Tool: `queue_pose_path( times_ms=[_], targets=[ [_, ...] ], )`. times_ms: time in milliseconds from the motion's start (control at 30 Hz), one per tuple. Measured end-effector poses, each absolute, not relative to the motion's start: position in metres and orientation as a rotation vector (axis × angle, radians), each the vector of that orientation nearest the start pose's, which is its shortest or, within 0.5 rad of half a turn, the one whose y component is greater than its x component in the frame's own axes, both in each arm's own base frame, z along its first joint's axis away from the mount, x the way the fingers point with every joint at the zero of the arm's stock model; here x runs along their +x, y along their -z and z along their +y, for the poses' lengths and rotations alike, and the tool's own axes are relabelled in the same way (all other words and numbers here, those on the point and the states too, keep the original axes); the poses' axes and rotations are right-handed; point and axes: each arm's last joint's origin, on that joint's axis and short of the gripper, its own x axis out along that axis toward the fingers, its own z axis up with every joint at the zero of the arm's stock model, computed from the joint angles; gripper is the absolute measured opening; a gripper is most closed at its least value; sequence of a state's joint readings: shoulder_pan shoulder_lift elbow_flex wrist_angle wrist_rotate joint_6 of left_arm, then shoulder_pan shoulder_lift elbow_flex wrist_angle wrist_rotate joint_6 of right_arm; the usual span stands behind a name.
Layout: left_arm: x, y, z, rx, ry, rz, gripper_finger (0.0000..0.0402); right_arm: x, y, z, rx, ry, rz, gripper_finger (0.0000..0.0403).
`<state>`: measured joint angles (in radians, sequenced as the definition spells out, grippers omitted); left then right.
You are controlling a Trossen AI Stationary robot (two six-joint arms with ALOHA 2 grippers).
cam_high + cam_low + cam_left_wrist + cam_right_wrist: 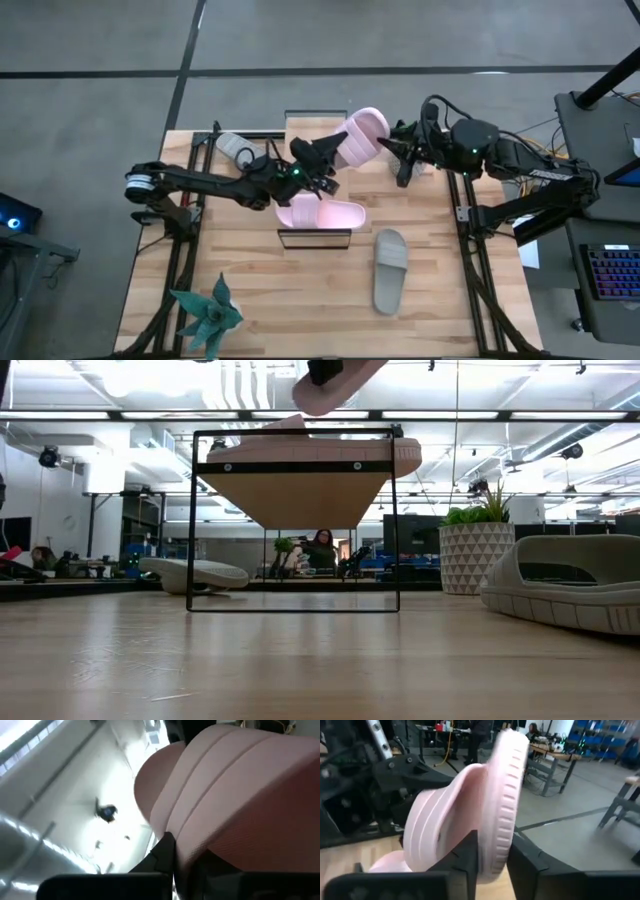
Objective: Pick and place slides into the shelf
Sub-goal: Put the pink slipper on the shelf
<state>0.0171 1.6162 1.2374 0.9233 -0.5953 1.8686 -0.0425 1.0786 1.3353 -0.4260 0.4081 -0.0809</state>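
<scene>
At table level, a grey slide (565, 592) lies nearest on the right; the overhead camera shows its long axis running front to back. Next is the shelf (316, 238), a pink slide (322, 213) lying crosswise over its plank. From above, the raised pink slide (360, 137) shows, angled diagonally over the shelf's far end. The left gripper (327, 152) and the right gripper (492, 851) both pinch it. Another grey slide (237, 146) lies at the far left. No writing is legible.
</scene>
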Motion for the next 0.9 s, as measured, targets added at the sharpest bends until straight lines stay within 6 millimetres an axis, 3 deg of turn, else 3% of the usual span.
queue_pose_path(
  times_ms=[200, 433, 900],
  targets=[
    [0.344, -0.399, 0.028, 1.428, -0.969, 0.241, 0.0001, 0.202, -0.455, -0.02, -0.241, 0.443, 0.164, 0.0129],
    [0.328, -0.412, 0.041, 1.213, -0.946, 0.265, 0.0, 0.206, -0.454, -0.01, -0.39, 0.381, 0.198, 0.0144],
    [0.31, -0.441, 0.051, 0.809, -1.021, 0.086, 0.0, 0.241, -0.419, 0.015, -0.848, 0.211, 0.311, 0.0115]
  ],
)
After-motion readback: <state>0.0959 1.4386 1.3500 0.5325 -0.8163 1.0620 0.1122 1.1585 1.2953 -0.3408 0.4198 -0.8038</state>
